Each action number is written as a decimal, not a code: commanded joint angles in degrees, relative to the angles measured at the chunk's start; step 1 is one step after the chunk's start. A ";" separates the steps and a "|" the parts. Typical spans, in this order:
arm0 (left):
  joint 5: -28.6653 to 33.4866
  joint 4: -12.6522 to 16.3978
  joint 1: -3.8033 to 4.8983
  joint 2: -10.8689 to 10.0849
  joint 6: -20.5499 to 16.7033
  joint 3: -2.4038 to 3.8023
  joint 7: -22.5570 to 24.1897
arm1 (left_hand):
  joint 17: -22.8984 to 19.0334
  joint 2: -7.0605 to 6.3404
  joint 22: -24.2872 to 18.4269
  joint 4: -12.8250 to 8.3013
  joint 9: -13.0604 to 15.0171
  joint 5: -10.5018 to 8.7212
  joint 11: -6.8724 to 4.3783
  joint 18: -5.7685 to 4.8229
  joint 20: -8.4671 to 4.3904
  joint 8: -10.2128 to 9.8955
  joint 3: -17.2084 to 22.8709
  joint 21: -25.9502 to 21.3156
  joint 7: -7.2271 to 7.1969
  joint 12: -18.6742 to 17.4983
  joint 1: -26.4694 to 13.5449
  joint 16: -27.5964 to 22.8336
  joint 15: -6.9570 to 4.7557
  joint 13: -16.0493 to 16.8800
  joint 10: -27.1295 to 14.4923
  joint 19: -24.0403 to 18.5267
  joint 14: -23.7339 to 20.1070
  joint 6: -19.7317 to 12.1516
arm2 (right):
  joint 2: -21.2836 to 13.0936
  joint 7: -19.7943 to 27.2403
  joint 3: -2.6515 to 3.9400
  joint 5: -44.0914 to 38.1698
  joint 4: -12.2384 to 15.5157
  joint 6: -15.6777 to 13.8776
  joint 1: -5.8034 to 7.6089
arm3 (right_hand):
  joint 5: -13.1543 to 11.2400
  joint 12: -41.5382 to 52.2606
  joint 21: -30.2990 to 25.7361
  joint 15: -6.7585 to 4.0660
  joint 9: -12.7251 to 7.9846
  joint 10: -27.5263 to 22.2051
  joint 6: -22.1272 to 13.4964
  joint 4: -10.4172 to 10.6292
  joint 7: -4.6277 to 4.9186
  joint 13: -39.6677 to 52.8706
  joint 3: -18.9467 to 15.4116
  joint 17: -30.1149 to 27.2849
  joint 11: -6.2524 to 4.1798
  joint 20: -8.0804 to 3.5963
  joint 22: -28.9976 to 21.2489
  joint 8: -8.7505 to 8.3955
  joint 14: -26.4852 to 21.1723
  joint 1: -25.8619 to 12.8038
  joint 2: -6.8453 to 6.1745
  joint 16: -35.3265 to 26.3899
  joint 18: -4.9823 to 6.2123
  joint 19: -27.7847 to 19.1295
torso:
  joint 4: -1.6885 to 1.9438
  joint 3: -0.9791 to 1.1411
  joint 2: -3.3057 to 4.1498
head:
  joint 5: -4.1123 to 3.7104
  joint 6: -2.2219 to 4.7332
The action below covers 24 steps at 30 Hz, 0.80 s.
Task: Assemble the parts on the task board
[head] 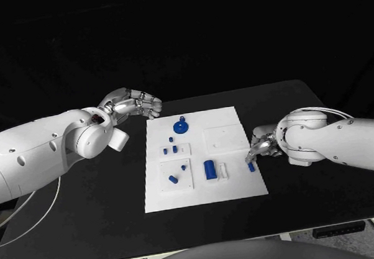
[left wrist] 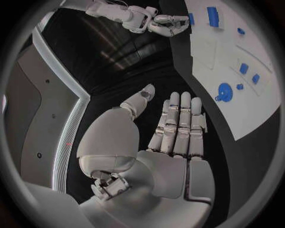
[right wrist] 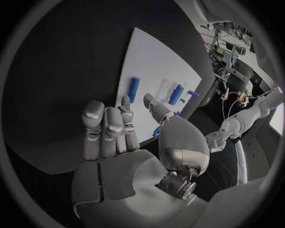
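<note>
From the head, one white board (head: 233, 187) lies between the hands, seven blue pieces on it, one piece (head: 251, 167) just beside the right hand (head: 262, 146); at the left wrist, the left hand (left wrist: 169, 142) is spread and empty; at the right wrist, the right hand is partly curled, holding nothing.

Task board (head: 229, 187) lay mid-table (head: 89, 227), centre of the head frame. Round part (head: 180, 127) sat at the board's upper left; small parts (head: 170, 149) below it; cylinder part (head: 210, 168) lower centre; bar part (head: 251, 167) at the right edge. Left hand (head: 135, 104) was off the board's upper left corner, right hand (head: 262, 145) at its right edge, just above the bar part.
</note>
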 commanded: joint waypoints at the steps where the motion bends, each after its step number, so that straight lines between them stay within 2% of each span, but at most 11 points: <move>1: 0.27 0.07 0.01 0.09 0.82 0.02 0.85 | 0.06 -0.14 0.06 0.30 -0.05 -0.03 -0.04 0.61 0.38 0.38 0.06 -0.39 -0.09 -0.02 -0.57 -0.23 0.08 -0.04 -0.49 -0.14 0.42 -0.42 | 0.09 -1.53 -0.05 -2.66 -0.26 1.15 -0.21 | -0.24 -0.11 0.13 -0.46 0.12 0.21 0.34 0.38 -0.06 0.03 -0.15 -0.09 -0.29 0.31 0.09 0.39 -0.11 -0.56 -0.07 0.13 4.31 0.06 | 0.03 -0.10 0.01 | -0.10 -0.15; 6: 0.27 0.03 0.01 0.09 0.86 0.02 0.82 | 0.08 -0.14 0.08 0.32 -0.06 -0.03 -0.04 0.61 0.38 0.39 0.05 -0.40 -0.09 -0.02 -0.59 -0.25 0.08 -0.05 -0.50 -0.14 0.42 -0.43 | 0.68 -1.51 -0.14 -2.82 -0.46 0.97 -0.89 | -0.27 -0.16 0.13 -0.52 0.29 0.21 0.32 0.80 -0.11 0.05 -0.20 -0.10 -0.35 0.30 0.09 0.41 -0.14 -0.95 -0.32 0.16 4.31 0.04 | 0.02 -0.08 0.03 | -0.14 -0.26; 19: 0.27 -0.01 0.00 0.03 0.98 0.02 0.75 | 0.14 -0.15 0.11 0.34 -0.07 -0.03 -0.04 0.62 0.38 0.41 0.05 -0.43 -0.09 -0.03 -0.61 -0.29 0.08 -0.05 -0.50 -0.14 0.41 -0.44 | 2.40 -1.89 -0.28 -9.22 -0.80 0.61 -3.48 | -0.28 -0.19 0.14 -0.56 0.37 0.20 0.29 0.96 -0.14 0.06 -0.19 -0.11 -0.38 0.28 0.10 0.41 -0.16 -1.08 -0.48 0.18 4.31 0.03 | 0.09 -0.19 0.04 | 0.05 -0.68; 24: 0.27 0.01 0.00 0.06 1.07 0.01 0.75 | 0.15 -0.15 0.11 0.34 -0.07 -0.03 -0.04 0.62 0.38 0.41 0.05 -0.44 -0.09 -0.03 -0.62 -0.30 0.08 -0.05 -0.51 -0.14 0.41 -0.45 | 3.45 -2.11 -0.36 -12.00 -0.77 0.77 -4.07 | -0.27 -0.27 0.15 -0.61 0.45 0.14 -0.09 0.33 -0.13 0.09 0.93 -0.15 -0.40 0.09 0.12 0.20 -0.20 0.45 0.57 0.19 4.31 0.00 | 0.02 -0.13 0.01 | 0.16 -0.79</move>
